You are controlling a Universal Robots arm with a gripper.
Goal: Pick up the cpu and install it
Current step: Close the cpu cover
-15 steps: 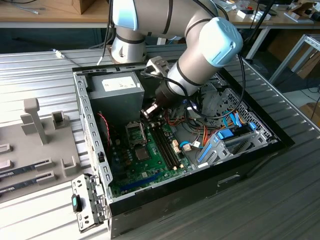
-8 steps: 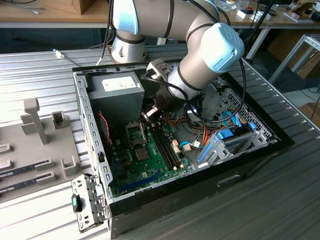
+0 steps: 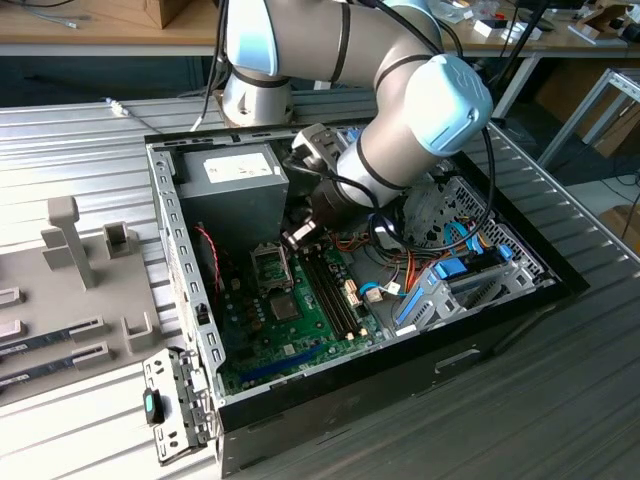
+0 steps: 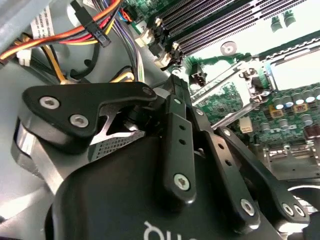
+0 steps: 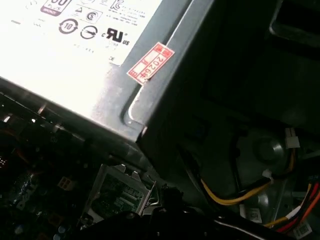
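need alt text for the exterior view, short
A grey robot arm reaches down into an open desktop computer case lying on a ribbed metal table, its pincer just above the green motherboard beside the CPU socket. A grey power supply fills the case's far corner, and a grey parts holder sits at the exterior view's left.

Exterior view: the arm's wrist leaves the gripper [image 3: 300, 236] fingertips visible. Second wrist view: the gripper body covers its fingertips; jaw state cannot be determined. First wrist view: the power supply [image 5: 95, 60] is cut off by the frame edge.
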